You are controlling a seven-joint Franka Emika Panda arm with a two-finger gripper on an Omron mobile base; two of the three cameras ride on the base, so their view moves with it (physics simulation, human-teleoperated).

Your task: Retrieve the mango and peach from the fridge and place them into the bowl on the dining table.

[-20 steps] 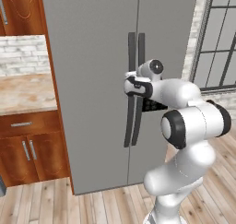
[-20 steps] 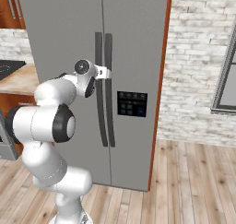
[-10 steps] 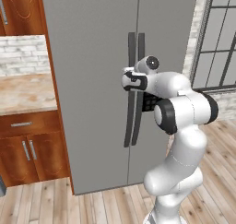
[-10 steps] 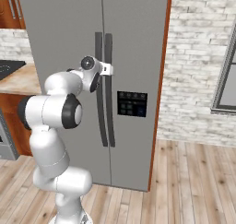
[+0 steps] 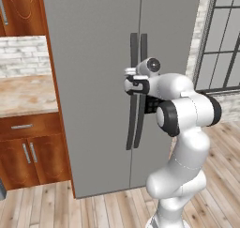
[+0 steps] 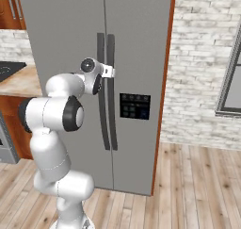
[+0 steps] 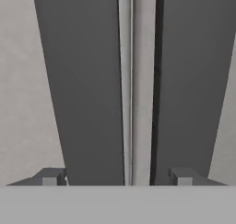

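Observation:
The tall grey fridge (image 5: 93, 81) (image 6: 61, 35) stands with both doors closed, so the mango and peach are hidden. The bowl and the dining table are out of view. My gripper (image 5: 132, 79) (image 6: 109, 71) (image 7: 117, 176) is pressed up to the two long dark handles (image 5: 133, 124) (image 6: 104, 124) at about mid height. In the hand view its fingertips (image 7: 50, 176) stand wide apart. The left-hand handle (image 7: 87, 89) and the door seam lie between them, while the other tip (image 7: 183, 176) sits in front of the right-hand handle (image 7: 189, 80). The jaws are open, not clamped.
A black control panel (image 6: 134, 106) sits on the right door. Left of the fridge are a beige stone counter (image 5: 26, 95) and wooden cabinets (image 5: 28, 152). A brick wall (image 6: 202, 82) and a window (image 5: 220, 39) lie to the right. Wooden floor (image 6: 188, 185) spreads below.
The hand has pushed forward onto the fridge handles and the elbow has swung up and closer to the door. The jaws have narrowed a little. The doors stay closed.

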